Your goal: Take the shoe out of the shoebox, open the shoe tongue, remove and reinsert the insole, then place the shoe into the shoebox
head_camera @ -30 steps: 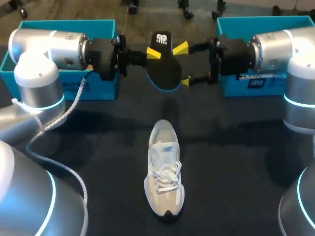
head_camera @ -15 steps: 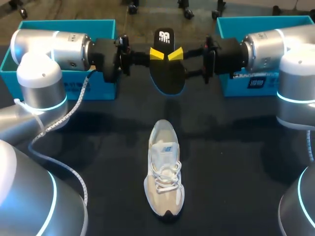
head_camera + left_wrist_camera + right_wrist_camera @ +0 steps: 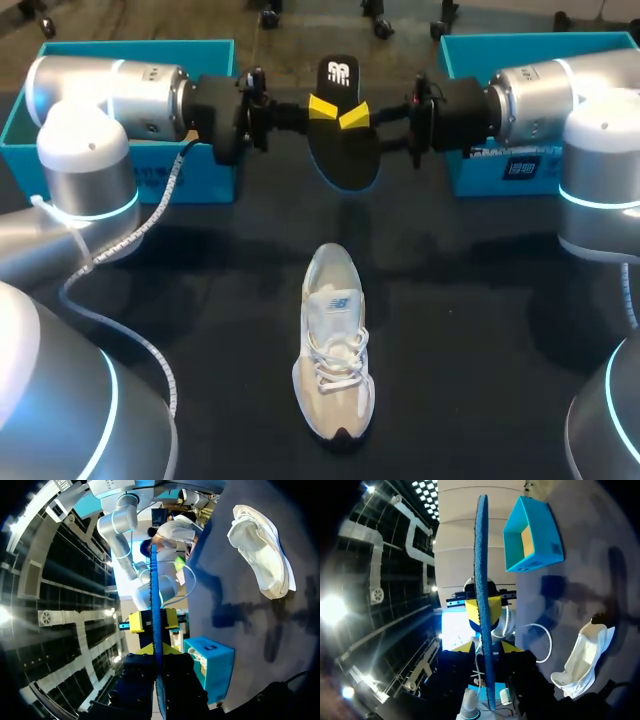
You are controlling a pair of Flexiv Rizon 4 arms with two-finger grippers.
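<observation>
While left tool [image 3: 322,105] and right tool [image 3: 352,118] pinch the black insole [image 3: 347,152], its white logo [image 3: 337,72] shows.

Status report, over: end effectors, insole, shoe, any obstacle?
Both shut on insole: left end effector, right end effector, holding it in the air. Nearer, shoe upright on table, not in a box. Nothing in the way.

Our left arm [image 3: 110,95] and right arm [image 3: 545,95] reach level toward each other, the 2 wrists facing. Our left gripper [image 3: 322,106] clamps the insole [image 3: 348,152]; our right gripper [image 3: 352,117] meets it opposite, its fingers seemingly pressed on both faces.
</observation>
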